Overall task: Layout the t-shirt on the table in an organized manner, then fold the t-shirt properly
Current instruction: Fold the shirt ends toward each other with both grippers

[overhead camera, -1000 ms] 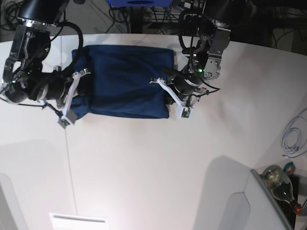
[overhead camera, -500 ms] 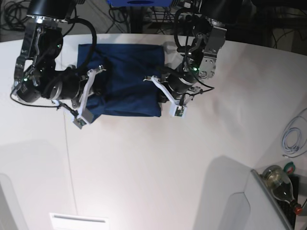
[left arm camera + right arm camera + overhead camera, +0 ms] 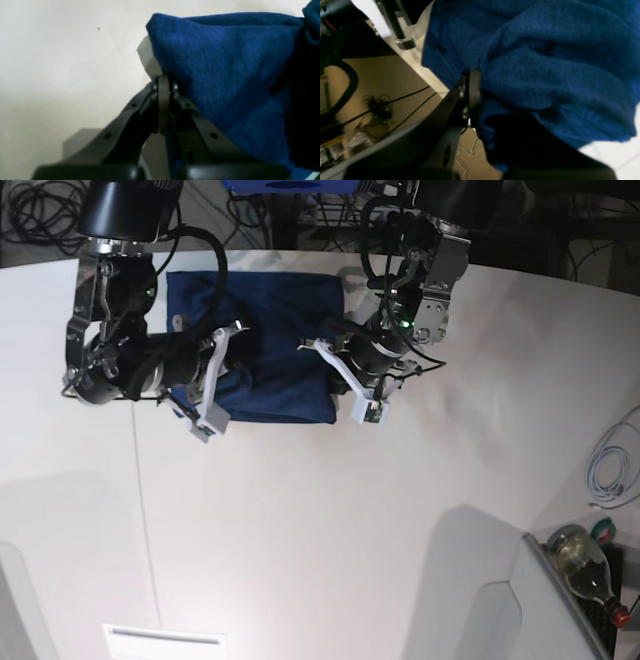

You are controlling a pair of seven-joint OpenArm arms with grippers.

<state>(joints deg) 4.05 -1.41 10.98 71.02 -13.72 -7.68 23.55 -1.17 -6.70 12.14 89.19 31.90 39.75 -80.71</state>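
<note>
The large, plain dark navy blue soft-fabric t-shirt (image 3: pixel 275 345) lies toward the far side of the big smooth white tabletop (image 3: pixel 330 520), bunched into a compact, roughly rectangular bundle between the two black arms. It is noticeably narrower than it was a second ago: its left edge has been carried rightward over the body of the cloth, and the arm on the left of the scene has swung in with it. That arm's claw, the right gripper (image 3: pixel 470 97), is clenched on a fold of the blue cloth, which drapes and wrinkles over its closed tips in the wrist view. On the right of the scene, the left gripper (image 3: pixel 163 107) is likewise pinched tight, with the shirt's edge caught at its tips and the fabric rising up beside it; this arm has also crept inward a little. To my eye this is a side-to-side fold in progress, both edges drawn toward the middle, so the laying-out looks finished and the folding is well under way. A grey cable (image 3: pixel 612 465) and a bottle (image 3: pixel 585 565) sit well apart at the near right.
</note>
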